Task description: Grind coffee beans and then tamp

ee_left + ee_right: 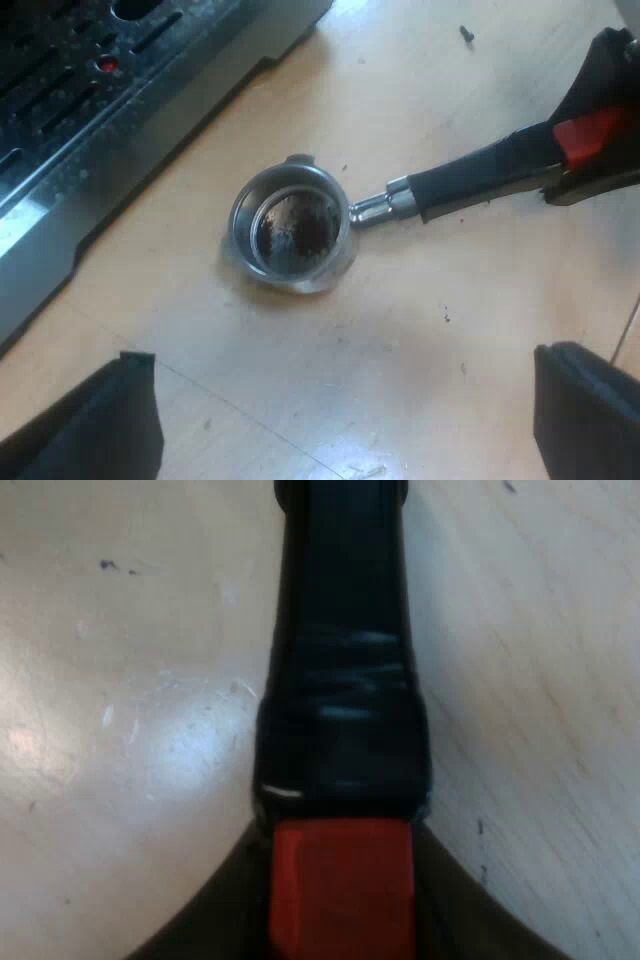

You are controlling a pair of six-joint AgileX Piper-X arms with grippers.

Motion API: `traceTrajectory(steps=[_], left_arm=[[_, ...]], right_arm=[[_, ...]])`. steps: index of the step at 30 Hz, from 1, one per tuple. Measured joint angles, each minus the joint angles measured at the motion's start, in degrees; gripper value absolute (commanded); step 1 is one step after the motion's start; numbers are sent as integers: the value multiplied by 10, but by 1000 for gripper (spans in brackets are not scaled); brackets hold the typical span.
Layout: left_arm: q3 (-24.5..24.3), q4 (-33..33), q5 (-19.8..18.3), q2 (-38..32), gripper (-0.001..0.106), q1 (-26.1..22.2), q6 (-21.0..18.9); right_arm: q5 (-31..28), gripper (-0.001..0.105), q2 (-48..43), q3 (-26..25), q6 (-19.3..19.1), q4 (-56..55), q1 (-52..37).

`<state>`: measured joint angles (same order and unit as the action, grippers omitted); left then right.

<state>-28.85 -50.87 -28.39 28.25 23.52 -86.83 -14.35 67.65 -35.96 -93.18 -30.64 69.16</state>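
The metal holder (290,230), a round silver cup on a straight dark handle (480,175) that ends in a red tip (590,135), lies flat on a pale wooden table (450,330). Its cup faces upward, and dark brown coffee grounds (295,235) lie loose and uneven in the bottom. The cup sits near the edge of the espresso machine (100,100), a grey metal body with a slotted black drip tray, but apart from it.

The right gripper (588,135) is at the far end of the handle, its two black fingers clenched on the red tip. In the right wrist view the glossy black handle (345,680) runs straight away over the table (120,730), and the red tip (340,890) sits between the dark fingers (215,910) of the right gripper (340,865), which press against both sides of it.

The left gripper (348,358) hovers above the table near the cup. Its two black fingers (100,420) are spread wide apart, released, with only bare wood between them.
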Motion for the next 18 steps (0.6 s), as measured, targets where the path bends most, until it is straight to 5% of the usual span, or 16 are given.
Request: traceTrajectory(steps=[7, 10, 15, 18], left_arm=[[0, 1, -4, 17, 78, 0, 0], [0, 3, -4, 19, 78, 0, 0], [0, 3, -8, 21, 78, 0, 0], [0, 3, -14, 21, 78, 0, 0]], right_arm=[[0, 0, 4, 3, 0, 9, 0], [-2, 14, 4, 13, -1, 15, 0], [-4, 57, 4, 40, 4, 20, 0], [-1, 58, 4, 45, 9, 5, 0]])
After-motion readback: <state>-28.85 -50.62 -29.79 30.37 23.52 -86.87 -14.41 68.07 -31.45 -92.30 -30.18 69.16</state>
